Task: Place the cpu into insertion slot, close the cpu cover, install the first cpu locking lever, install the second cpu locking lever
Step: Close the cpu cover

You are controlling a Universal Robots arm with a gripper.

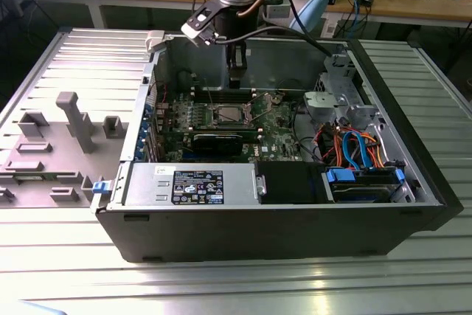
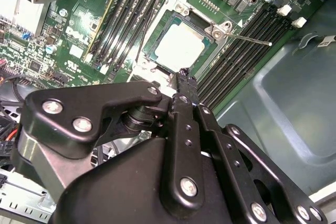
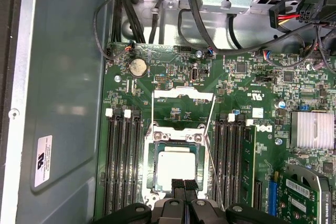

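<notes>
The cpu (image 3: 176, 165) lies flat in the insertion slot (image 3: 151, 167), silvery face up, on the green board; both wrist views show it (image 2: 180, 45). The cpu cover (image 3: 184, 91) is swung open, standing up at the far side of the socket. A thin locking lever (image 3: 211, 169) runs loose along one side of the socket, and its rod sticks out past the memory slots (image 2: 247, 38). My gripper (image 3: 184, 186) hangs just above the chip's near edge, shut with nothing in it. In the exterior view it (image 1: 236, 82) hovers inside the case over the cpu (image 1: 225, 115).
The open computer case (image 1: 295, 234) lies on a ribbed metal table. Memory slots (image 3: 122, 166) flank the socket on both sides. A black expansion card (image 1: 221, 142), a power supply (image 1: 195, 184), coloured cables (image 1: 354, 149) and a drive cage (image 1: 332, 105) crowd the interior.
</notes>
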